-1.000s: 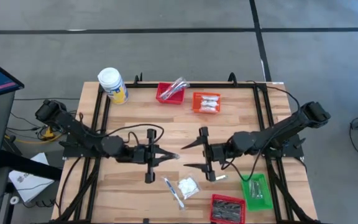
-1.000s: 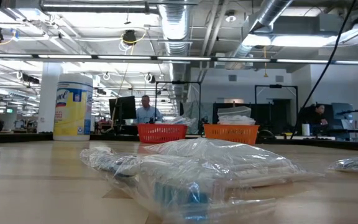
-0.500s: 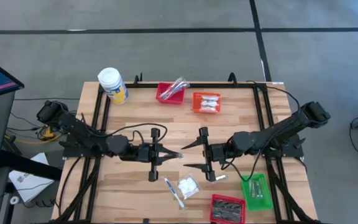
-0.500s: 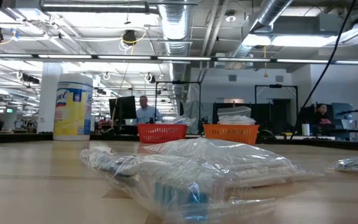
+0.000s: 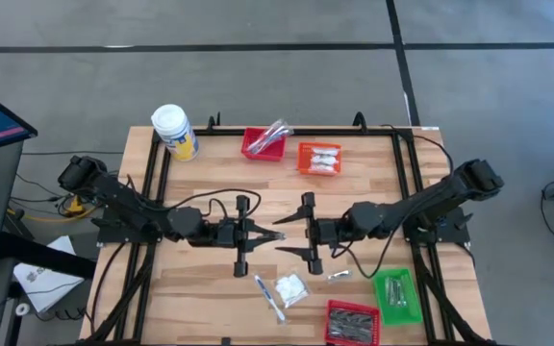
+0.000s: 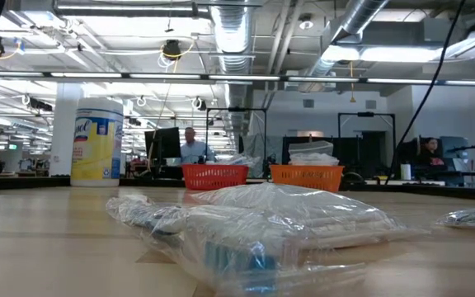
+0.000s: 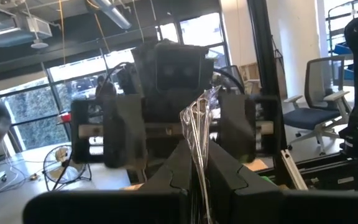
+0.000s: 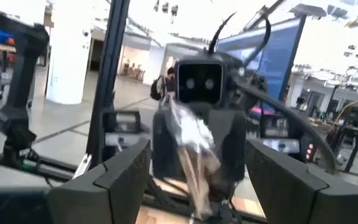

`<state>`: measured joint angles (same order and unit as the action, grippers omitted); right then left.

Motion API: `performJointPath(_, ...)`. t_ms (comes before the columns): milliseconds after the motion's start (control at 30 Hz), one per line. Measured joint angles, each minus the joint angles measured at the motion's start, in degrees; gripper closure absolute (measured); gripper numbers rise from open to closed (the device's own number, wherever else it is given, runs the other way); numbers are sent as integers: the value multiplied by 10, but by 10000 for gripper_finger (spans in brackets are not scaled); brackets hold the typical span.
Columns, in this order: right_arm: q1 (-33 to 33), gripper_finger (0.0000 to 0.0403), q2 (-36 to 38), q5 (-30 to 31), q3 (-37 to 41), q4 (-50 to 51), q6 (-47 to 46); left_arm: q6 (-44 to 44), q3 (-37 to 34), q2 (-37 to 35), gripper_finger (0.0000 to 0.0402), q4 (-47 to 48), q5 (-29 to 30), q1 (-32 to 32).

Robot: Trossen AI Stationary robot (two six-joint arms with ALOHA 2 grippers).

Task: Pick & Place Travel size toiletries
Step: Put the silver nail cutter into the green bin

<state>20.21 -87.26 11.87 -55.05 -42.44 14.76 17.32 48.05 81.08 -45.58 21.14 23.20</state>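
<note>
Table: pale wooden table point(image 5: 200, 279) seen from above.
Left pincer point(image 5: 279, 237): mid-table, pinching a slim clear-wrapped silver stick point(image 7: 199, 134).
Right pincer point(image 5: 296, 234): spread wide, facing the left one, tips either side of that stick.
Other toiletries: white square packet point(image 5: 291, 286) and wrapped stick point(image 5: 268, 296) near the front edge.
</note>
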Motion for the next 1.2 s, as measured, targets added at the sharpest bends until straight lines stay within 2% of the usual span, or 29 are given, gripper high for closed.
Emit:
performJointPath(367, 15, 149, 9, -1, 0, 0, 8, 0, 0, 0, 393, 2, 1, -2)
performJointPath(500, 15, 163, 9, 0, 0, -1, 8, 0, 0, 0, 393, 3, 4, -2)
performJointPath(967, 9, 265, 9, 2, 0, 0, 2, 0, 0, 0, 393, 11, 1, -11)
performJointPath(1200, 9, 333, 9, 5, 0, 0, 4, 0, 0, 0, 393, 11, 0, -10)
